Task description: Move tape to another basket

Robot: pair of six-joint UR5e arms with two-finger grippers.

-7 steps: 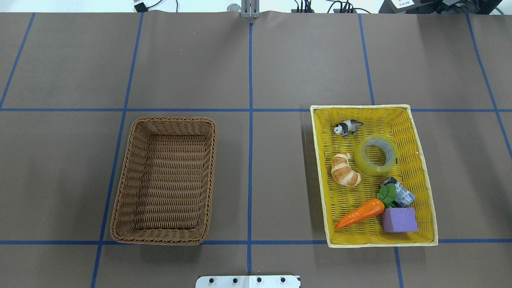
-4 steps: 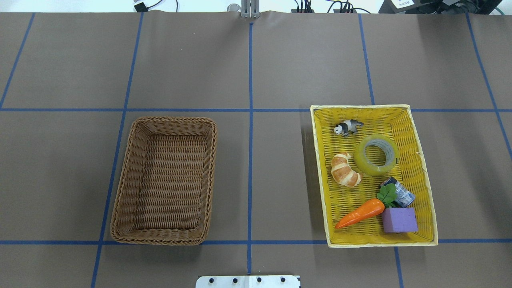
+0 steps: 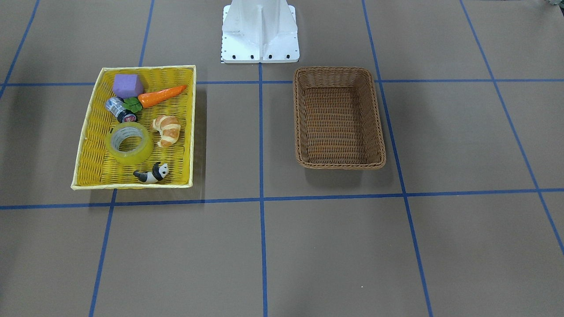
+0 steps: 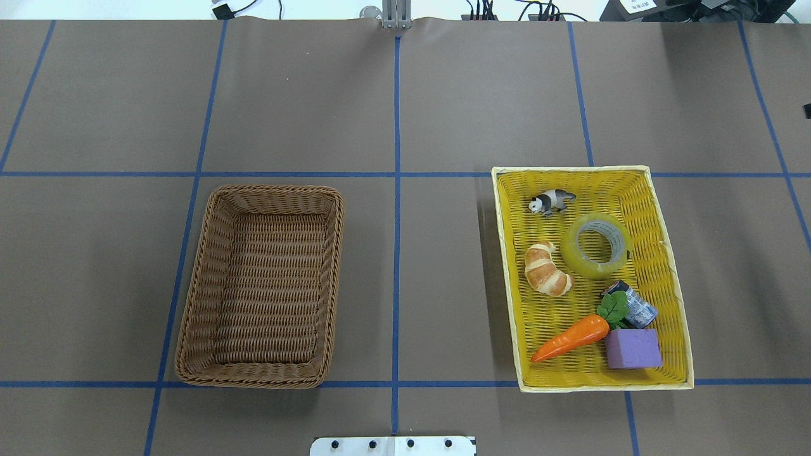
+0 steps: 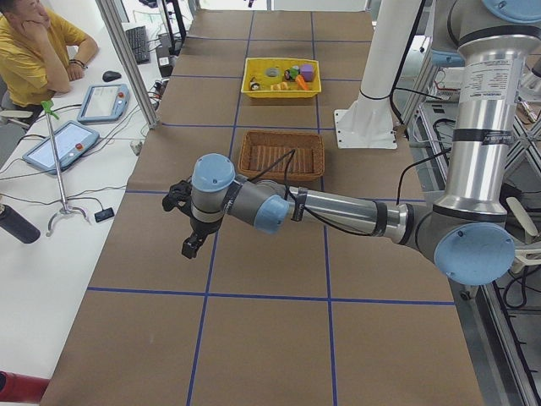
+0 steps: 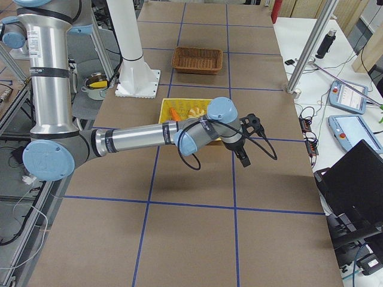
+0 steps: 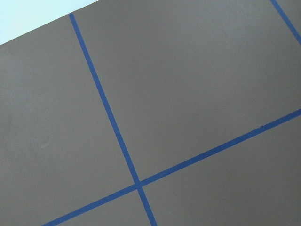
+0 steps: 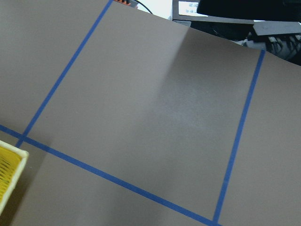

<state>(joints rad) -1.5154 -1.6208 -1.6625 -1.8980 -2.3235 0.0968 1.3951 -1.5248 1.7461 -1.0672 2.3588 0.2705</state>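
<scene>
Along the overhead's right edge, new dark sliver of right hand (image 4: 808, 111), openness indiscernible; tape (image 4: 595, 269) unmoved.

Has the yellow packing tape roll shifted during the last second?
No. The translucent yellow tape roll lies in the same spot beside the croissant toy, inside the bright yellow woven basket.

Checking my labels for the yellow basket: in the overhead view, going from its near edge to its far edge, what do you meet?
purple block → small can → tape → panda. The carrot and croissant overlap others in depth, so they are left out.
</scene>
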